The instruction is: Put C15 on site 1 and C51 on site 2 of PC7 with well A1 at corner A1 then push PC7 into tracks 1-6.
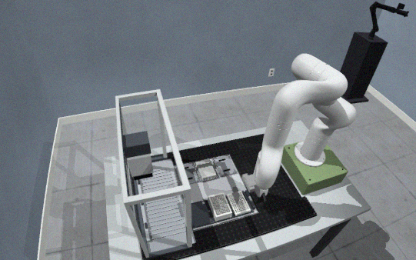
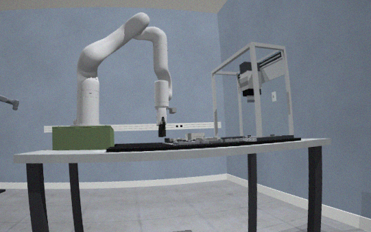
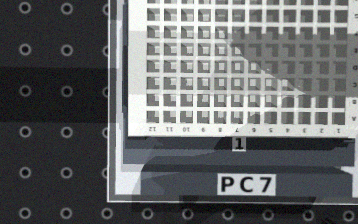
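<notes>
The plate carrier PC7 (image 1: pixel 223 209) lies on the apron in front of the rails. Its labelled handle (image 3: pixel 246 184) is in the lower part of the wrist view. A white 96-well plate, C15 (image 3: pixel 245 67), sits on site 1 beside the "1" mark (image 3: pixel 238 144), with its A1 corner at the lower right. In the top view, C15 (image 1: pixel 239 202) is nearest the arm and a second white plate, C51 (image 1: pixel 220 206), sits beside it on site 2. Site 3 (image 1: pixel 200 214) looks dark and bare. C16 (image 1: pixel 208 171) sits in the middle nest. My gripper (image 2: pixel 162 132) hangs open and empty above the handle end; it also shows in the top view (image 1: pixel 262 195).
The white instrument frame (image 1: pixel 154 169) stands over the ribbed loading rails (image 1: pixel 161 208), with a dark pipetting head (image 1: pixel 136 144) inside. The black perforated board (image 3: pixel 40 110) lies beside the apron. The green arm base (image 1: pixel 314 169) stands to the right.
</notes>
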Tool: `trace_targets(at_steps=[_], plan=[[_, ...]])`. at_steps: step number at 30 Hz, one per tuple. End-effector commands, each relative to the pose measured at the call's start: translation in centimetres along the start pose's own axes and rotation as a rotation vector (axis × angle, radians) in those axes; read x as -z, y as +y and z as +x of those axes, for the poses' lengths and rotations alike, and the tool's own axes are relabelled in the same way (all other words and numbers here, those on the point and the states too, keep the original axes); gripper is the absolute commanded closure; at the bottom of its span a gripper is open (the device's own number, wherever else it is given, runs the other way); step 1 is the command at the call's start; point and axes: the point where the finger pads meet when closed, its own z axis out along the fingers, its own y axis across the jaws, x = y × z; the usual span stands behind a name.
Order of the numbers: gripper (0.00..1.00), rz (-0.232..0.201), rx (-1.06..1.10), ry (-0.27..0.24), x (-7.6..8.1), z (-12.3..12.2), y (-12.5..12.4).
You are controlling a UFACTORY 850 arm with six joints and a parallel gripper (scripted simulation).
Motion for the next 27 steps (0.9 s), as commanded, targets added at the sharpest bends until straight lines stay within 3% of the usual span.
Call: trace_targets(at_steps=[1, 27], plan=[[0.18, 0.029, 0.001, 0.023, -0.7, 0.1, 0.0], [0.18, 0.029, 0.001, 0.023, -1.7, 0.1, -0.1]])
